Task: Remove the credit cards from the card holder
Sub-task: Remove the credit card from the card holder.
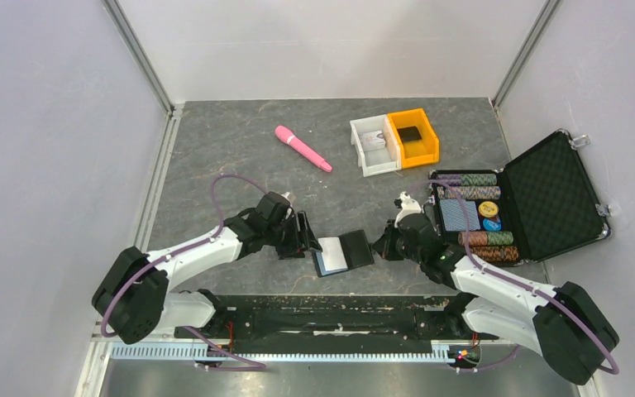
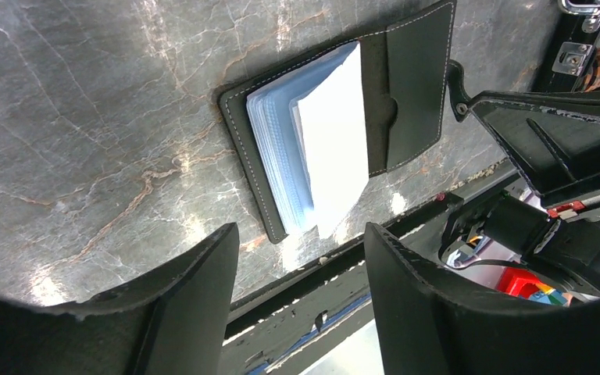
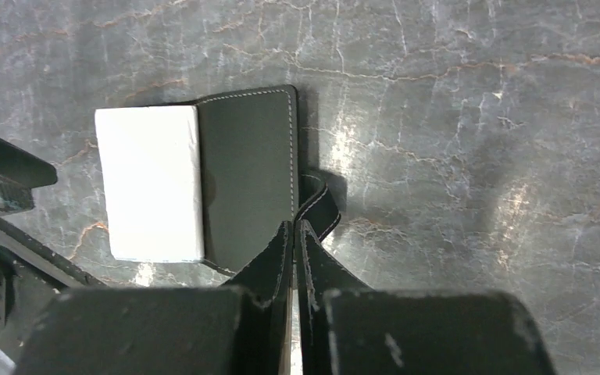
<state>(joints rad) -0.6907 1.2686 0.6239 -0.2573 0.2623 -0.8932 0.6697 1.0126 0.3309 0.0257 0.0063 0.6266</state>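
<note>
The card holder [image 1: 357,246] lies open on the grey table between my two grippers. In the left wrist view its black flap [image 2: 414,78] is spread and a stack of clear bluish sleeves holds a white card [image 2: 336,148]. The right wrist view shows the black panel [image 3: 246,172] with the white card [image 3: 152,183] to its left. My left gripper [image 1: 307,236] is open and empty just left of the holder, its jaws [image 2: 301,234] spread wide near the holder's near edge. My right gripper [image 3: 295,225] is shut at the holder's right edge, where the small tab [image 3: 324,207] curls into the fingertips.
An open black briefcase [image 1: 550,194] with poker chips stands right of the right arm. A white bin [image 1: 362,157] and an orange bin [image 1: 430,136] sit at the back, with a pink pen-like stick [image 1: 302,147] to their left. The black front rail [image 1: 331,310] runs just below the holder.
</note>
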